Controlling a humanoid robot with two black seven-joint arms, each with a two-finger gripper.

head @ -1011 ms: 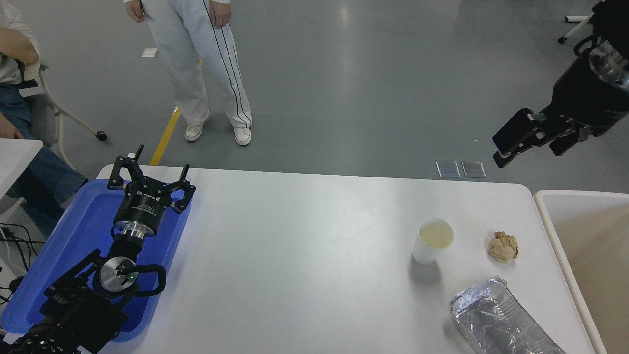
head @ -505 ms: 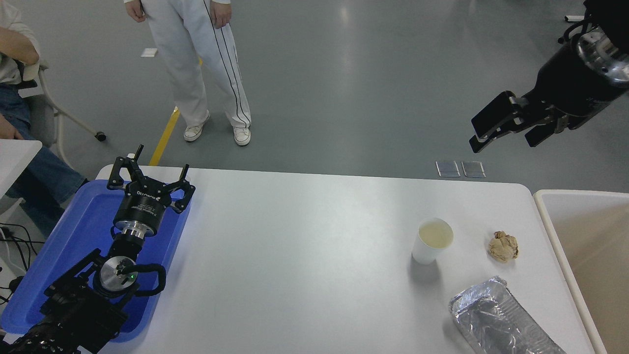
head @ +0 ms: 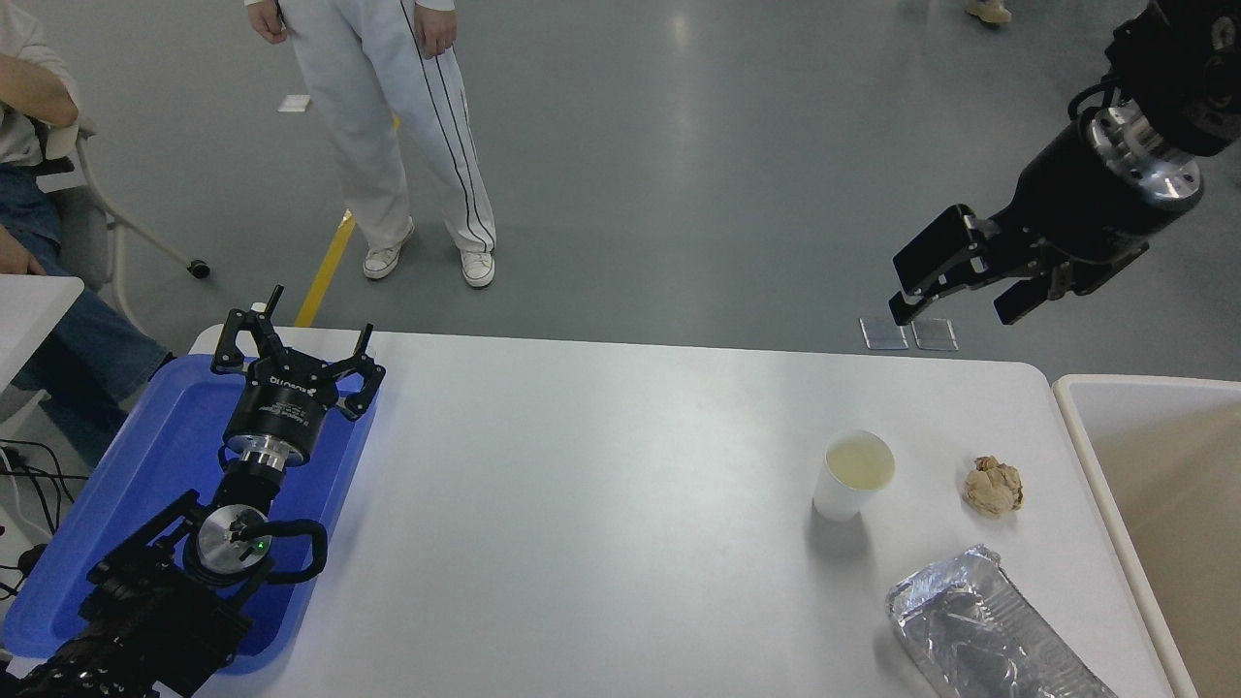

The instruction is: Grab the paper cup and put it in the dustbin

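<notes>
Right pincer [head: 955,288], spread and empty, hangs above one paper cup [head: 851,475] beside one dustbin [head: 1096,463].

From my seat I see the paper cup [head: 853,475] standing upright on the white desk [head: 601,504], rim up, pale yellowish inside. Just to its right lies a crumpled tan paper ball [head: 994,486], apart from it, and nearer me a silver foil tray [head: 984,635]. The dustbin [head: 1096,456] sits at the desk's right edge, only its off-white rim and beige inside showing. My right end effector [head: 955,291] hangs high over the desk, fingers spread and holding nothing, well apart from the cup. My left end effector [head: 291,354] is parked over the blue tray [head: 145,456], fingers apart. A person [head: 388,126] in white trousers stands on the far side.
</notes>
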